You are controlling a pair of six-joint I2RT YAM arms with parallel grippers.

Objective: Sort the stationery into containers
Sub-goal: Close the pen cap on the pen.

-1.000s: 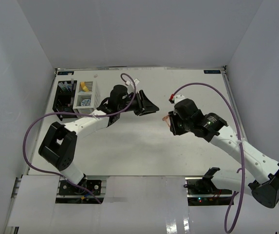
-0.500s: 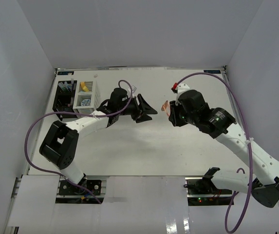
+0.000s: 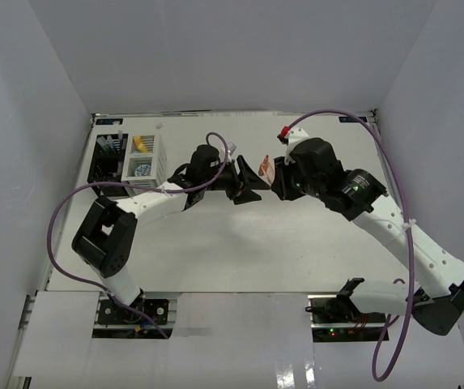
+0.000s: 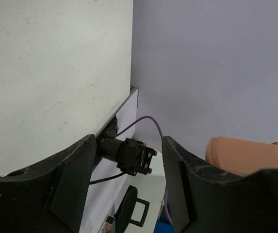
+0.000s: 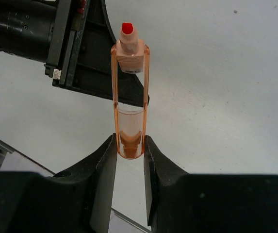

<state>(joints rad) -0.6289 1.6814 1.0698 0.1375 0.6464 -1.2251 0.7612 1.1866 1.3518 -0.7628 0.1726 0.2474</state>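
Observation:
My right gripper is shut on an orange marker and holds it in the air above mid-table. In the right wrist view the jaws pinch the clear orange cap end of the marker, and its red tip points away. My left gripper is open and empty, just left of the marker. In the left wrist view the open fingers frame empty space, with the marker's orange body at the right. The black organizer and the white organizer stand side by side at the far left.
The white organizer holds a yellow marker and a blue-white tape roll. Thin pens stand in the black one. Purple cables loop over both arms. White walls close in the table on three sides.
My right gripper has carried the orange marker left and farther away, up to the left gripper. The left gripper has barely moved and has opened wider.

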